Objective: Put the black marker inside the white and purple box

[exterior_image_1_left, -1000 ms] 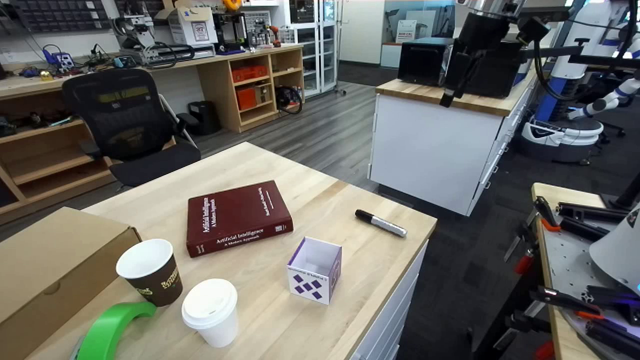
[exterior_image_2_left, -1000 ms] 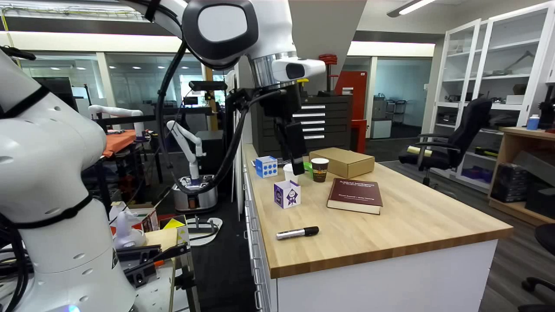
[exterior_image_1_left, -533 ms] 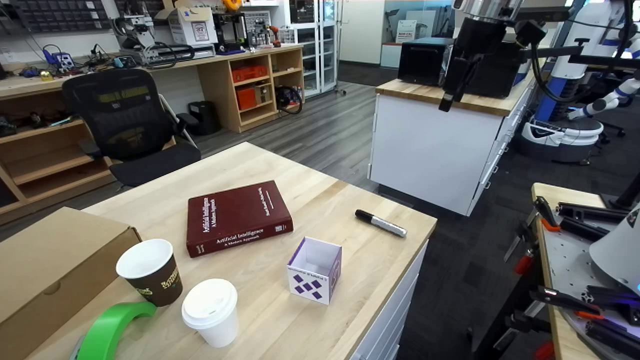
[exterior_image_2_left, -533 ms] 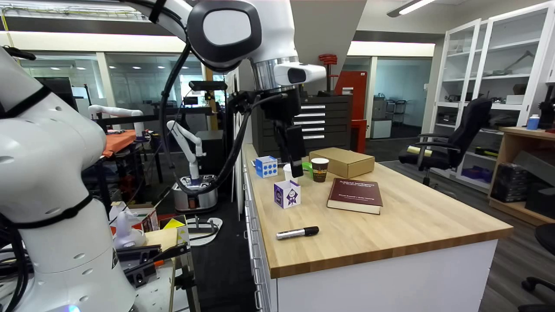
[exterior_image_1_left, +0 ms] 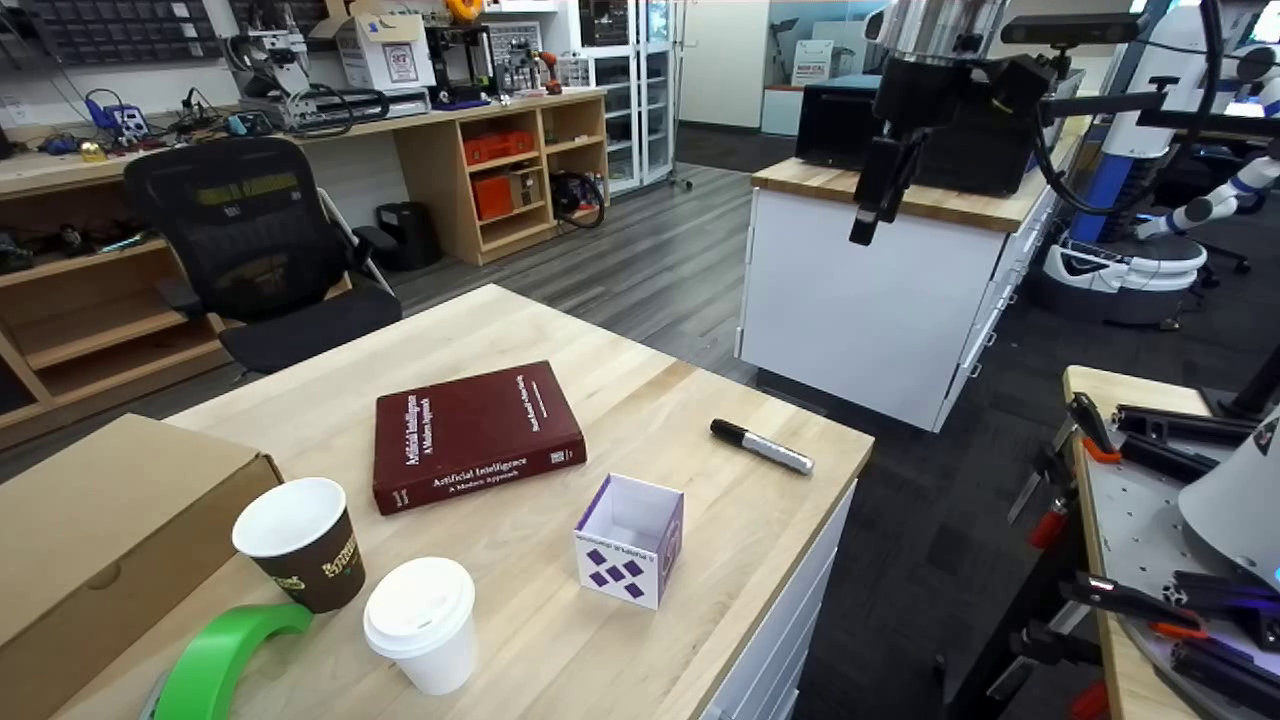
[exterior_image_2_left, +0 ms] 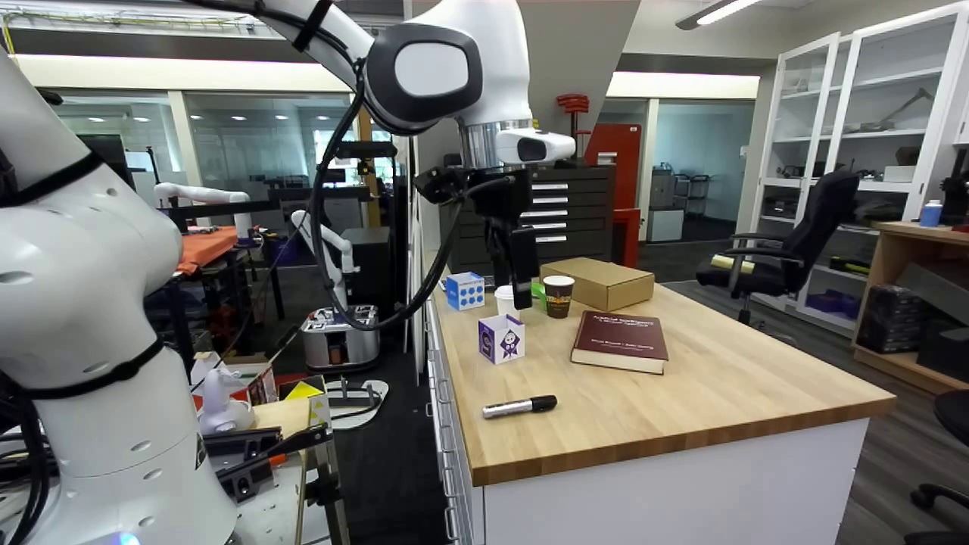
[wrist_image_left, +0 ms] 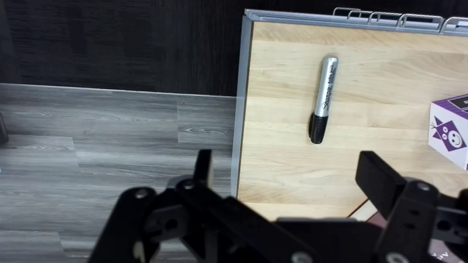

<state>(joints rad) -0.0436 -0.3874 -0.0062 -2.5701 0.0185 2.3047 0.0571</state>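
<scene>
Planning our grasp

The black marker (wrist_image_left: 323,100) lies on the tabletop (wrist_image_left: 384,120), apart from the white and purple box (wrist_image_left: 453,135). Our gripper (wrist_image_left: 285,160) hangs spread wide; we should centre across the marker before descending, though height is hard to judge.

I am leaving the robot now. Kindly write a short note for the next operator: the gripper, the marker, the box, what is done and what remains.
Gripper: open, raised, holding nothing.
Black marker: capped, lying on the table near a corner.
White and purple box: on the table, open side up, apart from the marker.
Done: no transfer yet; marker not grasped.
Left: grasp the marker, lift it, lower it into the box, release.
</scene>
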